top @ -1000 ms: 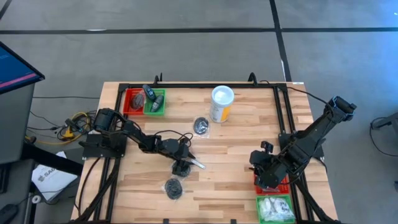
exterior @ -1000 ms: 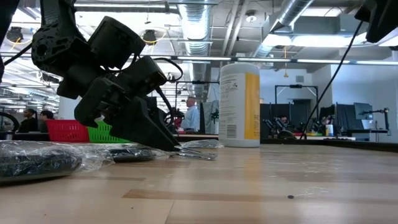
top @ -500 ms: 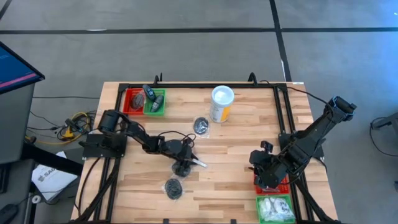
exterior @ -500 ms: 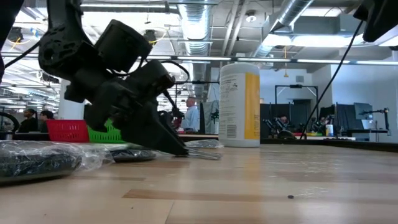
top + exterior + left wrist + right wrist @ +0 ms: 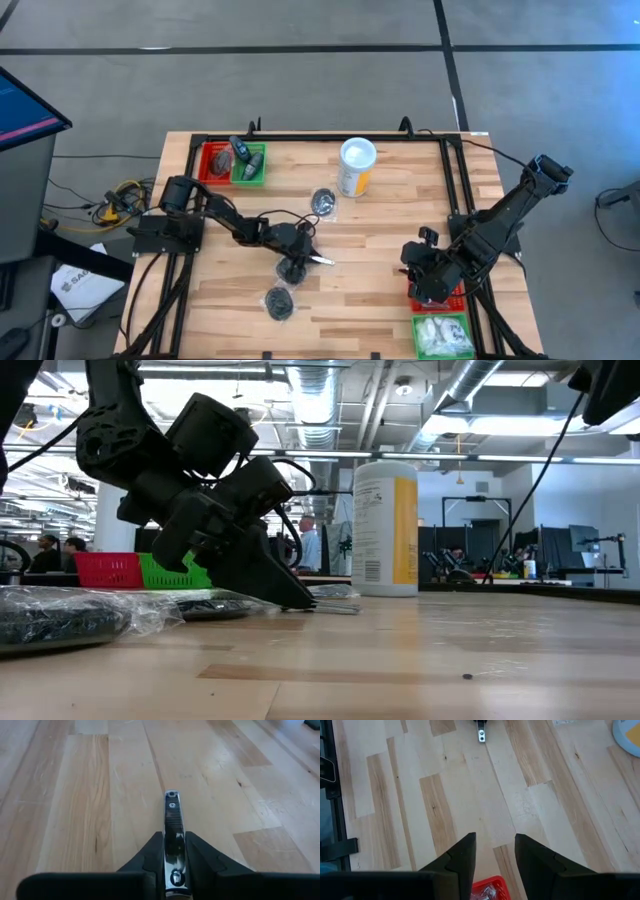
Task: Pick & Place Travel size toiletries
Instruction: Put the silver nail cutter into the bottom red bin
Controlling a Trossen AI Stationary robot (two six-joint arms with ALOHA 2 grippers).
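Left hand pinching a silvery nail clipper at mid-desk; right hand idle over its red bin.

From where I stood, the left hand (image 5: 303, 256) was low on the desk (image 5: 400, 215), its fingers pressed against the sides of a slim silvery nail clipper, which lay flat with its long axis running straight out ahead of the hand, the free end pointing toward the right arm. One wrapped dark puck (image 5: 279, 302) sat just behind that hand, another (image 5: 323, 201) beside the yellow canister (image 5: 355, 168). The right hand (image 5: 432, 285), well apart, hovered with fingers (image 5: 462, 855) spread over the red bin (image 5: 485, 888); the left was plainly nearer the nail clipper.
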